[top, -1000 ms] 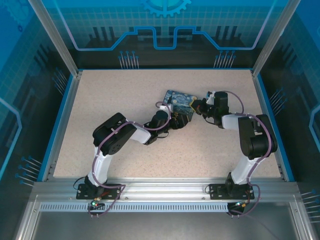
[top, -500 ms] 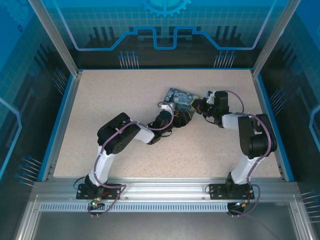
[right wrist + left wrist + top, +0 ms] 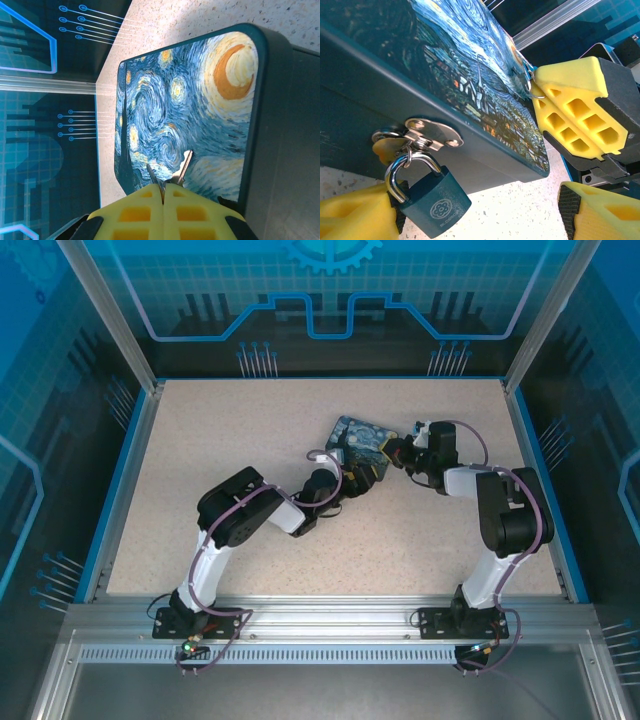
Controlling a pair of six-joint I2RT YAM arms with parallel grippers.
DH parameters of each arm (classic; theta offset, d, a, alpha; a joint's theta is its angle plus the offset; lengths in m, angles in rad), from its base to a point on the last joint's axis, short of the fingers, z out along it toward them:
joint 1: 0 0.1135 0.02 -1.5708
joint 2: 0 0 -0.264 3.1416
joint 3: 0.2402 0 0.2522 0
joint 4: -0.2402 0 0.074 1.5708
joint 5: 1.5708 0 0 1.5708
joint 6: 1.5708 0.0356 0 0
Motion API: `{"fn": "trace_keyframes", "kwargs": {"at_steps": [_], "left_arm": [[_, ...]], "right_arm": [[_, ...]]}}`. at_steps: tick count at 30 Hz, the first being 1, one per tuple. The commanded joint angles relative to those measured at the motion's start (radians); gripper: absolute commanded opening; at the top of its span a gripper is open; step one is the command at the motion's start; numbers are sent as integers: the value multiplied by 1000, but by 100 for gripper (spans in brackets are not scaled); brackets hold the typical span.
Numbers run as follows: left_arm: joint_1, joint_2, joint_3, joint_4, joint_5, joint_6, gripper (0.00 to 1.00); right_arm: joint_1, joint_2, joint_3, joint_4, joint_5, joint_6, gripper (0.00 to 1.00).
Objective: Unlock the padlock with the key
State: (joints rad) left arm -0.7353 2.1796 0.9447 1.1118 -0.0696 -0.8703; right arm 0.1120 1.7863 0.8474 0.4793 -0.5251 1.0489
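The padlock [image 3: 434, 204], dark blue-grey with a silver shackle, hangs from the metal hasp [image 3: 431, 133] on the front wall of the painted box [image 3: 380, 95]. My left gripper [image 3: 480, 220] is open at that wall. The padlock's body rests against its left yellow finger [image 3: 355, 216], and nothing is clamped. In the top view the left gripper [image 3: 353, 477] sits at the near edge of the box [image 3: 358, 436]. My right gripper [image 3: 163, 192] is shut on the key [image 3: 183, 167], whose blade juts out over the lid [image 3: 200, 100]. The right gripper [image 3: 394, 453] hovers at the box's right corner.
The right gripper's yellow fingers [image 3: 572, 115] stand close above the left gripper at the lid's corner, with the key [image 3: 532, 84] showing there. The box lies mid-right on the speckled table [image 3: 230, 430]. Blue walls [image 3: 125, 480] ring the table.
The left arm's elbow has shifted a little right and nearer, with its wrist drawn slightly back from the box. The right arm and the key have stayed still.
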Motion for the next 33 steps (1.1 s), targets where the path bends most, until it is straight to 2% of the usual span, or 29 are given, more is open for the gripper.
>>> {"fn": "trace_keyframes", "kwargs": {"at_steps": [1, 12, 25, 33], "left_arm": [[-8, 12, -9, 72, 26, -22, 77], [2, 40, -11, 72, -16, -57, 61], [11, 42, -39, 109, -61, -72, 54], [8, 38, -36, 72, -107, -90, 48]], "right_arm": [[-3, 32, 1, -103, -1, -20, 0], [-3, 36, 0, -105, -1, -22, 0], [-3, 37, 2, -107, -1, -24, 0], [-3, 36, 1, -107, 0, -24, 0]]}}
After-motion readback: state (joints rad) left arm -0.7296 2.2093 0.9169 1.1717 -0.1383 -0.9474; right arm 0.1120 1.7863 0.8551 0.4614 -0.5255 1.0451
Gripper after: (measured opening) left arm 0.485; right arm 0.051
